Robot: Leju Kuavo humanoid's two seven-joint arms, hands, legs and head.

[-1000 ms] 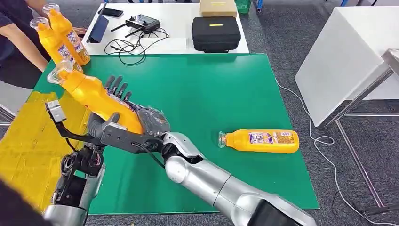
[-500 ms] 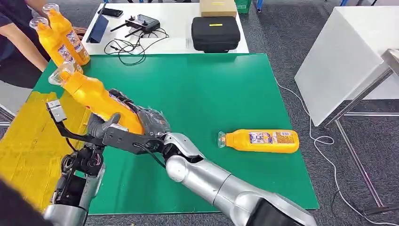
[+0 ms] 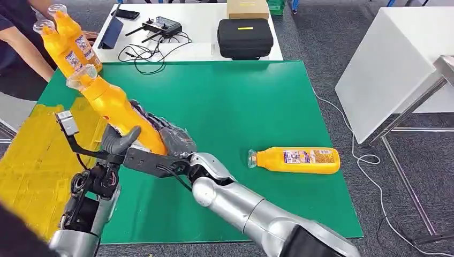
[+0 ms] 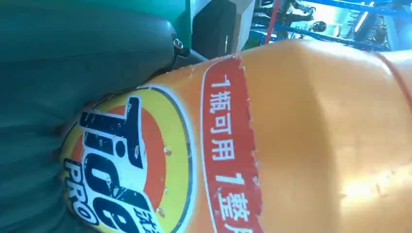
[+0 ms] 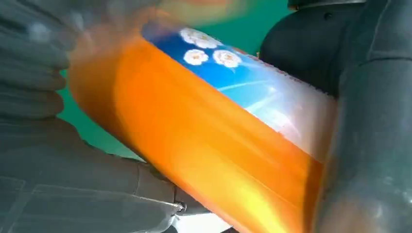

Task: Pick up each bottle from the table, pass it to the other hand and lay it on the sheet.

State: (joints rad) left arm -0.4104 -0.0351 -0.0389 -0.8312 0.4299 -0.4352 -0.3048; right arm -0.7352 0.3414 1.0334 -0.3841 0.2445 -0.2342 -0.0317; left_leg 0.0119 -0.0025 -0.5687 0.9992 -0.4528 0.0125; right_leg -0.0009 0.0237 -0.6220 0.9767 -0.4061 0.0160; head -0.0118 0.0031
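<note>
An orange detergent bottle (image 3: 115,107) is held tilted in the air over the left part of the green table (image 3: 241,101), its capped neck pointing up and away. My left hand (image 3: 121,142) grips its lower body, thumb on the near side and fingers wrapped round the far side. My right hand (image 3: 172,138) holds the bottle's base from the right. The label fills the left wrist view (image 4: 145,165). The right wrist view shows the bottle (image 5: 194,141) blurred between grey fingers (image 5: 34,73). A second orange bottle (image 3: 295,160) lies on its side at the right. The yellow sheet (image 3: 29,160) is at the left.
A person at the far left is beside two more orange bottles (image 3: 67,43) standing upright on the table corner. Behind the green table is a white table with a black case (image 3: 245,37), cables and a controller (image 3: 160,25). A white table (image 3: 396,64) stands to the right.
My left hand's fingers, spread behind the bottle a second ago, have wrapped round it. The bottle has since risen and tipped more upright. The lying bottle has not moved.
</note>
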